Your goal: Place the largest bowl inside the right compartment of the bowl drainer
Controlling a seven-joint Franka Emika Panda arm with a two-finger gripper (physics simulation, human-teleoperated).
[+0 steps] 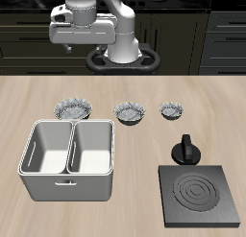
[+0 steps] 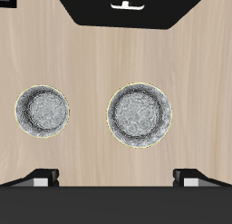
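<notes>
Three speckled silver-grey bowls in a row; the widest scalloped-rim bowl [image 1: 73, 108] sits just behind the grey two-well bowl drainer [image 1: 69, 156], untouched.
Two-finger gripper [image 2: 116, 177] hangs high above the row, fingers spread wide, nothing held. Advice: centre over the widest bowl [image 2: 139, 113], not the smaller speckled bowl [image 1: 129, 112] beside it; descend, pinch one rim wall, lift level, carry to the right compartment [image 1: 94, 148].
</notes>
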